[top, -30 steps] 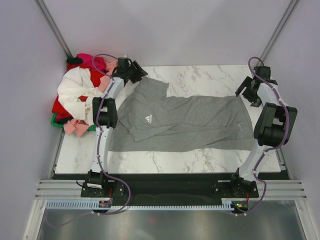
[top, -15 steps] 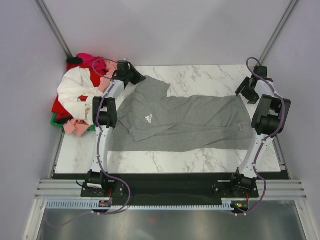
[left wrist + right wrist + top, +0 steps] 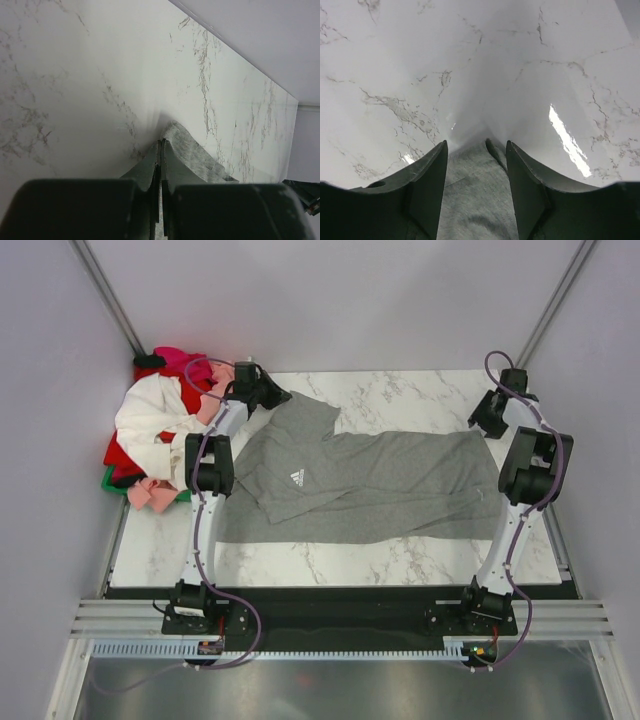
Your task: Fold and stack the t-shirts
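Top external view: I am seeing the grey t-shirt [image 3: 370,485] lying spread out sideways across the middle of the marble bench [image 3: 400,390], small white logo [image 3: 297,477] facing up, towards the left half. The left gripper [image 3: 283,397] is sitting at the shirt's far-left corner. The right gripper [image 3: 487,422] is sitting at the shirt's far-right corner. Both arms are reaching out to the far side of the bench. A heap of other shirts [image 3: 150,425] is lying at the far-left edge of the bench, just beside the left arm: white on top, red and magenta under it, pink at the near side, a bit of green at the bottom.

Left wrist view: the fingers [image 3: 150,167] are pressing together and pinching a ridge of the grey cloth, which is peaking up off the bench right at the tips.

Right wrist view: the fingers [image 3: 427,185] are standing spread, down at the bench, with the grey shirt's edge lying in the gap between them. I am seeing daylight between cloth and each finger, so nothing is being gripped there.
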You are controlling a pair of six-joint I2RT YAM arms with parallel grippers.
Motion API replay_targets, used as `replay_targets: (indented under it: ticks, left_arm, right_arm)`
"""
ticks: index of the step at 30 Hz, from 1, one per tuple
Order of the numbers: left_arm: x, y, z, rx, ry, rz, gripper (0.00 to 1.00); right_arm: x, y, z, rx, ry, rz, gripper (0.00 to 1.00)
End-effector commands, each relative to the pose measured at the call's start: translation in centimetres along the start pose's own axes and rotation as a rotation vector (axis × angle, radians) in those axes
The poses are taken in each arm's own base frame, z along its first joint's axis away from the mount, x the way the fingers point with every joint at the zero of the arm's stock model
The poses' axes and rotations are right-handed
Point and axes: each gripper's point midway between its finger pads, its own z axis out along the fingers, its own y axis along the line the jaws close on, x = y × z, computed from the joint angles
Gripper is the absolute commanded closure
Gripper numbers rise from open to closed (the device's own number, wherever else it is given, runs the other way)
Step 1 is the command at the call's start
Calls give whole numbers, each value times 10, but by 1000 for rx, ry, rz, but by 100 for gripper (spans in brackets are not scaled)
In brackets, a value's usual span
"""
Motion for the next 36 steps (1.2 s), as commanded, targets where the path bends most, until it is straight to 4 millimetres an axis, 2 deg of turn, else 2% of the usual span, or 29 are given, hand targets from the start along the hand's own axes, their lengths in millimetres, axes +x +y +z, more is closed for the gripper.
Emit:
replay_targets:
  ticks: [1, 4, 8, 9, 11, 12, 14, 15, 18, 20, 21, 22, 24, 25, 28, 29, 31, 32, 33, 34, 35, 36]
  left_arm:
    - [10, 15, 1, -32, 29, -24, 98]
    - [9, 14, 1, -26, 29, -23, 98]
    - [7, 13, 1, -25, 20, -26, 98]
    - [5, 13, 1, -26, 12, -26, 98]
    - [-3, 7, 0, 10, -2, -24, 98]
    - [-2, 2, -3, 42, 21, -42, 98]
    - [-13, -8, -13, 93, 30, -108, 98]
    - [-18, -22, -21, 132, 44, -114, 98]
    - [-29, -46, -40, 162, 30, -104, 98]
    - [-41, -69, -65, 180, 1, -73, 98]
    - [-45, -74, -72, 180, -11, -65, 98]
    - [-52, -88, -88, 193, -24, -46, 98]
    - [-55, -95, -101, 192, -36, -35, 98]
    - [-56, -104, -114, 196, -41, -26, 98]
    - [-52, -109, -129, 194, -32, -18, 98]
    - [-57, -122, -143, 209, -47, -3, 98]
    - [-47, -118, -152, 190, -26, 1, 98]
    - [-52, -132, -171, 205, -45, 18, 98]
    - [-50, -132, -178, 199, -51, 20, 98]
    - [-37, -119, -182, 167, -31, 11, 98]
    - [-36, -115, -190, 146, -46, 10, 98]
    - [-28, -113, -208, 135, -50, 15, 98]
  right_arm:
    - [8, 10, 6, -20, -6, -29, 42]
    - [14, 7, 7, -17, 1, -33, 51]
    - [10, 9, 5, -19, -12, -37, 69]
    - [7, 9, 5, -21, -17, -38, 82]
    - [2, 12, 2, -24, -26, -29, 99]
    - [0, 14, -1, -32, -27, -29, 100]
    - [-4, 19, -7, -46, -38, -23, 100]
    - [-10, 22, -14, -57, -52, -14, 100]
    - [-21, 37, -33, -113, -79, -8, 100]
    - [-25, 41, -42, -124, -93, -16, 100]
    - [-26, 42, -49, -129, -101, -17, 100]
    - [-26, 42, -53, -131, -104, -18, 100]
    - [-24, 42, -62, -143, -110, -14, 100]
    - [-24, 43, -67, -148, -115, -2, 100]
    - [-19, 45, -80, -175, -118, 6, 100]
    - [-17, 46, -82, -183, -113, 8, 100]
    - [-18, 47, -93, -188, -125, 10, 100]
    - [-18, 46, -102, -192, -134, 9, 100]
    - [-16, 43, -106, -186, -137, 11, 100]
    - [-16, 41, -110, -182, -142, 11, 100]
    - [-12, 36, -119, -181, -148, 10, 100]
    - [-11, 36, -124, -208, -146, 15, 100]
